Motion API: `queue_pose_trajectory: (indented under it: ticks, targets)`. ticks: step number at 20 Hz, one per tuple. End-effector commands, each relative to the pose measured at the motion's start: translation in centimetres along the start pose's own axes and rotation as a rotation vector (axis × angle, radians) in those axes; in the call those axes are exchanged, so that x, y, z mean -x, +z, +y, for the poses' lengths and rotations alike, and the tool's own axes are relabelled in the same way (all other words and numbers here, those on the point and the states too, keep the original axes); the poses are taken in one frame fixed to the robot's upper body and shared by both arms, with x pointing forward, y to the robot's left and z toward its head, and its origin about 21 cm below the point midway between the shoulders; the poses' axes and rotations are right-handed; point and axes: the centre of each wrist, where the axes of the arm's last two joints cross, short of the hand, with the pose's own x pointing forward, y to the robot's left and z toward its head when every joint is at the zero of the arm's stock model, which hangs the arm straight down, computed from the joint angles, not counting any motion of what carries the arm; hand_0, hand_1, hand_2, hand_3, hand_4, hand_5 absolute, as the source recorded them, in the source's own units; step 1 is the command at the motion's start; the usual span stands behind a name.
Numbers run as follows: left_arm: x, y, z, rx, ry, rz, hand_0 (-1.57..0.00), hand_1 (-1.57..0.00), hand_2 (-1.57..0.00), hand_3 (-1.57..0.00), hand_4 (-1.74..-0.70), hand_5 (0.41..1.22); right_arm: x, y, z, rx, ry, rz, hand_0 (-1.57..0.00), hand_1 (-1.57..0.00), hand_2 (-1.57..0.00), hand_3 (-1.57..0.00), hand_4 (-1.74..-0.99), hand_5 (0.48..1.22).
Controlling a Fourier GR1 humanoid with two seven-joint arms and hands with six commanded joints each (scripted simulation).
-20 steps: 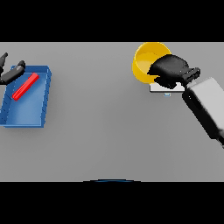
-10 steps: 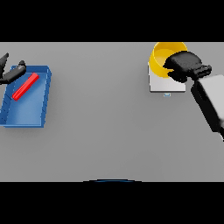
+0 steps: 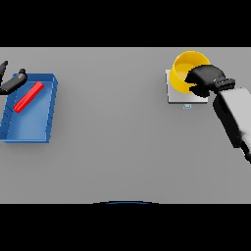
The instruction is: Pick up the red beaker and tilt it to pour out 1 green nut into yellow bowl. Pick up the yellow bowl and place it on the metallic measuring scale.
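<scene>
The yellow bowl (image 3: pixel 185 68) is at the far right, over the back part of the metallic measuring scale (image 3: pixel 174 95); whether it rests on the scale I cannot tell. My right hand (image 3: pixel 208 78) is shut on the bowl's right rim. The red beaker (image 3: pixel 28 96) lies on its side in the blue tray (image 3: pixel 34 130) at the far left. My left hand (image 3: pixel 12 83) hangs open at the tray's back left corner, just beside the beaker. No green nut shows.
The blue tray takes up the left edge of the grey table. My right forearm (image 3: pixel 235 115) runs in from the right side toward the scale.
My right hand has carried the yellow bowl to the right, so it now sits over the scale. The left hand and the beaker have stayed put.
</scene>
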Motion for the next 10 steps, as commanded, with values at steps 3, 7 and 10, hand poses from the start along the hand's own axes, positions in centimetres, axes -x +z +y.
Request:
queue_pose_trajectory:
  ticks: [3, 7, 10]
  targets:
    - [-0.10, -0.06, -0.24, 0.003, -0.004, -0.013, 0.00, 0.00, 0.00, 0.00, -0.84, 0.780, 0.29, 0.05, -0.04, -0.006, -0.017, -0.008, -1.57, -1.57, -1.40, -1.38, -1.741, 1.221]
    - [0.10, -0.20, -0.25, 0.009, -0.003, -0.006, 0.00, 0.00, 0.00, 0.00, -0.84, 0.774, 0.32, -0.15, 0.11, -0.025, -0.038, 0.012, -1.33, -1.12, -1.01, -0.82, -1.592, 1.074]
    - [0.03, 0.04, -0.36, 0.010, 0.008, -0.014, 0.00, 0.00, 0.00, 0.00, -0.84, 0.764, 0.47, -0.15, -0.34, -0.036, -0.093, 0.023, -0.76, -0.67, -0.58, -0.48, -1.513, 0.923]
